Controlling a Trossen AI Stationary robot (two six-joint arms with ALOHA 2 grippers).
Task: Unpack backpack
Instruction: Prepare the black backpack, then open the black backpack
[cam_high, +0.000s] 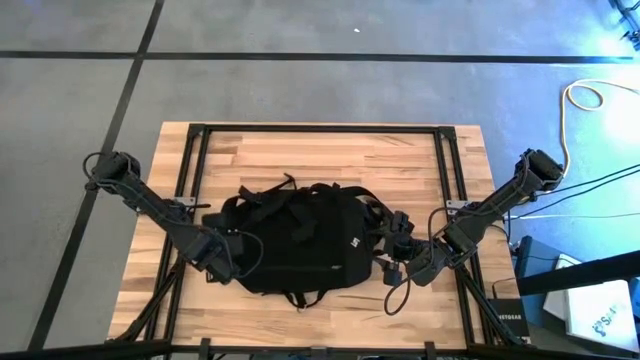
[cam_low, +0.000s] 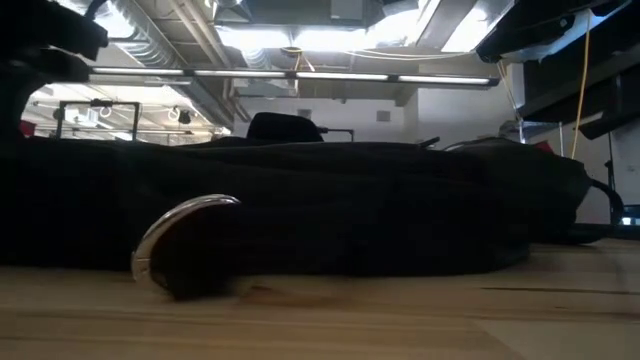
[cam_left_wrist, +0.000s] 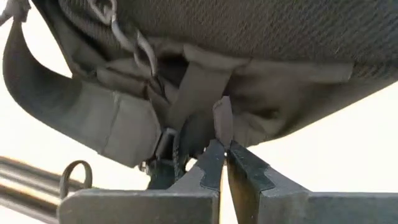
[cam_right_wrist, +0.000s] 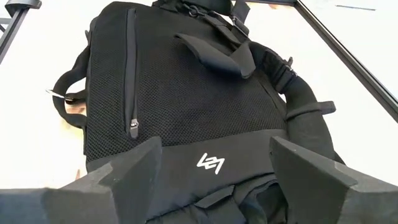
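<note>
From above, the backpack lies mid-table, left gripper at its eight o'clock edge; the left wrist view shows fingers clamped on a strap tab, so pull gently, while the right gripper hovers agape, holding nothing.

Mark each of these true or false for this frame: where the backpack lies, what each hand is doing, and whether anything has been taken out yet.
1. The backpack lies flat on the wooden table. True.
2. The left hand is wide open, clear of the bag. False: it is shut on a small fabric tab at the backpack's edge.
3. The right hand is open, its fingers spread in front of the white logo. True.
4. Unpacked items lie on the table beside the backpack. False: none show in the high view.
5. The backpack stands upright on its base. False: it lies on its side, between the two arms.
</note>
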